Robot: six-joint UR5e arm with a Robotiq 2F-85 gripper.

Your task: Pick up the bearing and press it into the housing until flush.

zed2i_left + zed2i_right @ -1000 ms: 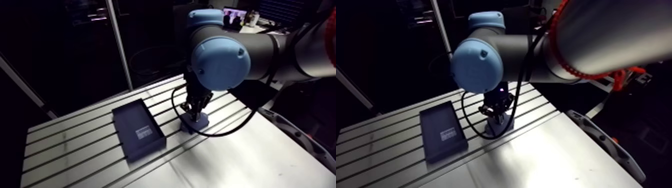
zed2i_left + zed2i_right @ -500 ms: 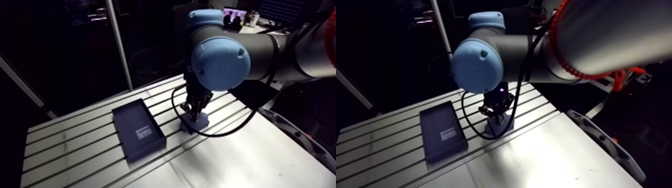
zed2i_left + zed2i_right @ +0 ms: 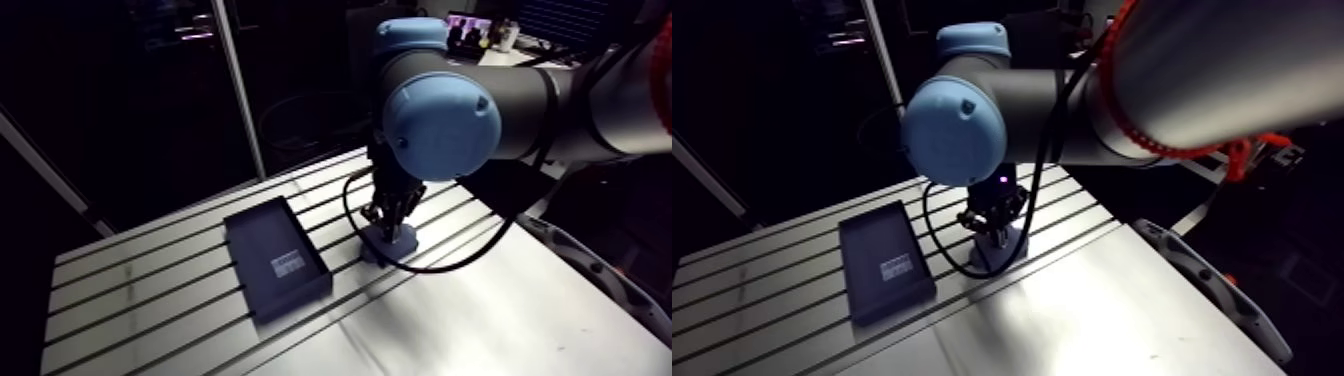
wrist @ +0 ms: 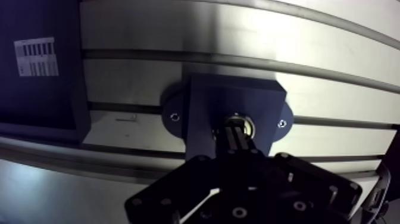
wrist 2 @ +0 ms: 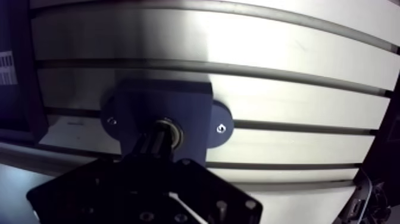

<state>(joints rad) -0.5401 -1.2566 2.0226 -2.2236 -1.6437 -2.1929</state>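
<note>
- The table point(image 3: 140, 292) is pale aluminium, with long dark slots running in parallel across it. Its near part is a plain, unslotted sheet that catches a soft glare.
- A dark, shallow rectangular tray point(image 3: 275, 258) lies flat across several slots. It is just beside the housing, with a strip of bare metal between them.
- The gripper point(image 4: 236, 128) comes straight down from the wrist over the housing. In the wrist view its black body hides the housing's near edge.
- The jaws are drawn in narrow, the two fingers side by side with only a thin line between them. Their tips are set down at the mouth of the bore.
- The housing point(image 4: 238, 95) is a dark blue block with a rounded ear on each side. It sits flat on the table, and a slot passes under both ears.
- A white printed label point(image 4: 36, 56) lies on the tray's floor.
- The bearing point(image 4: 248, 124) is in the housing's bore, showing as a bright metal ring around the fingertips. How deep it sits cannot be told.
- A small screw point(image 4: 174, 116) shows in one ear, and another in the opposite ear.
</note>
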